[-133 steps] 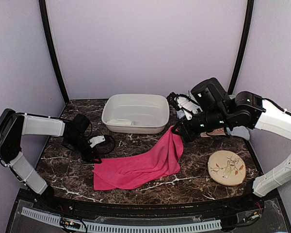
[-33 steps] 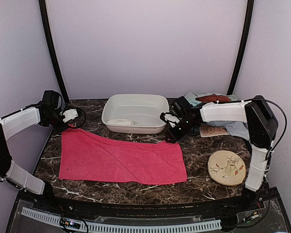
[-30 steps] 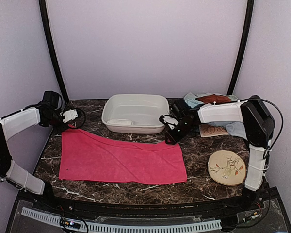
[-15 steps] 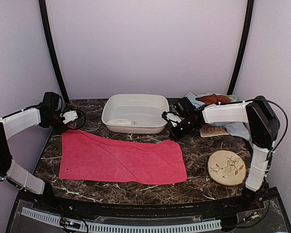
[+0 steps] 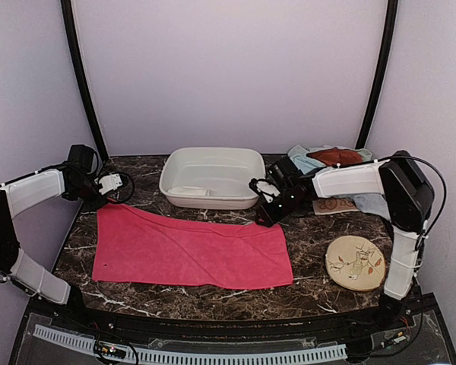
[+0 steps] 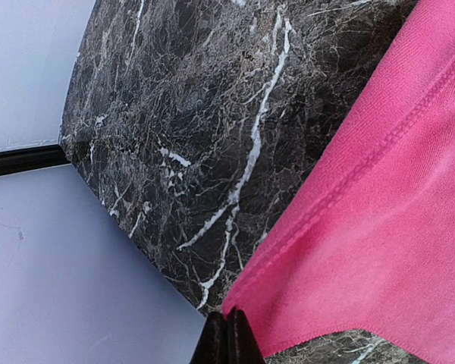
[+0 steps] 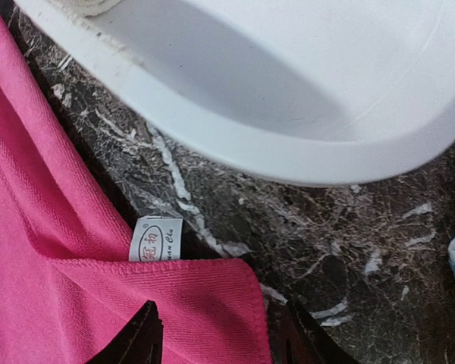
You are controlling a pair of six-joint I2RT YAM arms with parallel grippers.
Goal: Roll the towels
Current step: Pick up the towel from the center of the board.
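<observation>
Over a far corner of the pink towel (image 5: 190, 251), right end effector (image 7: 220, 334) has reopened; left end effector (image 6: 227, 335) still pinches another.

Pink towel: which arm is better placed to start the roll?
Right, probably. The right gripper stands open over the far right corner of the pink towel, ready to pinch. The left gripper is shut at the far left corner and would need to open first.

Soft even light, sharp frames
</observation>
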